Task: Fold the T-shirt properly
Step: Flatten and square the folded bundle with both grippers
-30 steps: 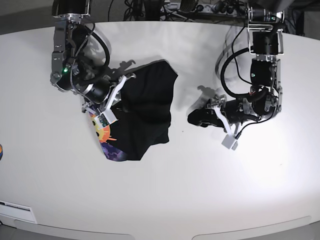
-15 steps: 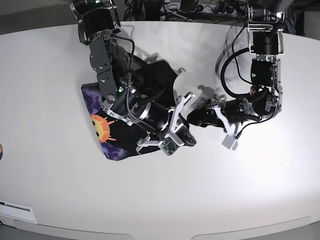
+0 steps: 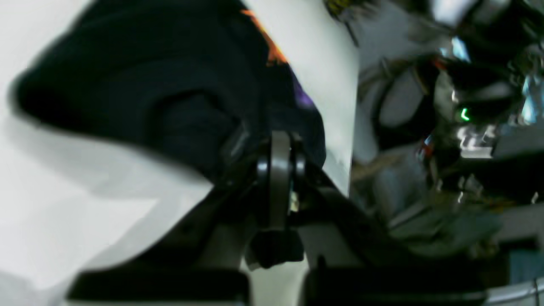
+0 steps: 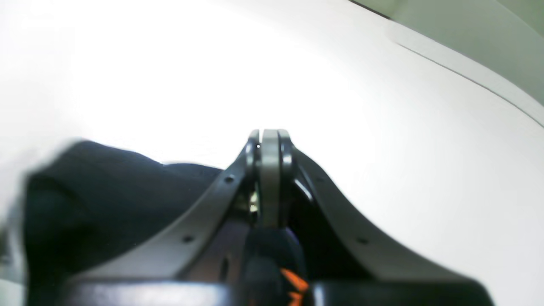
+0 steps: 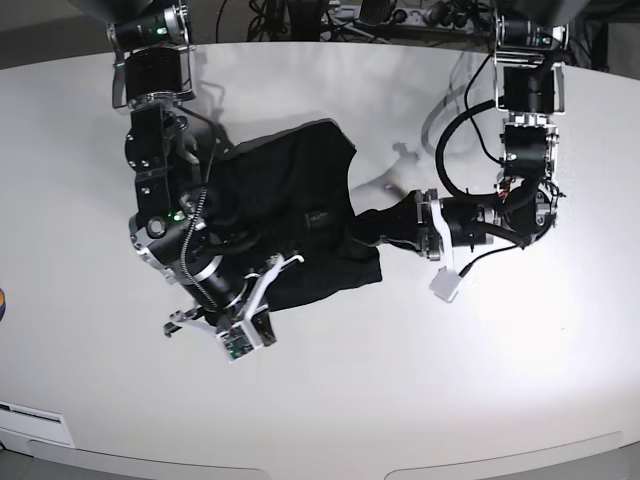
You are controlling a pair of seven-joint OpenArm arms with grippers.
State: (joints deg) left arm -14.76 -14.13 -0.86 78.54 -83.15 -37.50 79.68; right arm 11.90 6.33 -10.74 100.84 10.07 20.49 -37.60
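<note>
So the biggest thing here is the white table (image 5: 420, 400), and the T-shirt (image 5: 300, 200) sits bunched up a bit toward the far side of its middle, black side up, all lumpy with folds. There's a small dark label (image 5: 318, 214) showing near the middle of the cloth.

Both arms are over the shirt. The right arm comes down along the shirt's side in the base view, and the right gripper (image 4: 268, 144) has its jaws pressed together. In its wrist view the black cloth bunches up against the base of the jaws, with an orange scrap of the print (image 4: 293, 282) poking out underneath, but I honestly can't tell if any fabric is actually caught between them.

The left arm reaches in from the other side of the shirt. The left gripper (image 3: 278, 148) looks closed too, with its tip up in the air over the shirt's edge, so it isn't pinching anything. That wrist view is pretty blurry though. You can spot a bit of orange (image 3: 272, 51) and purple print (image 3: 304, 95) on the cloth past it.
</note>
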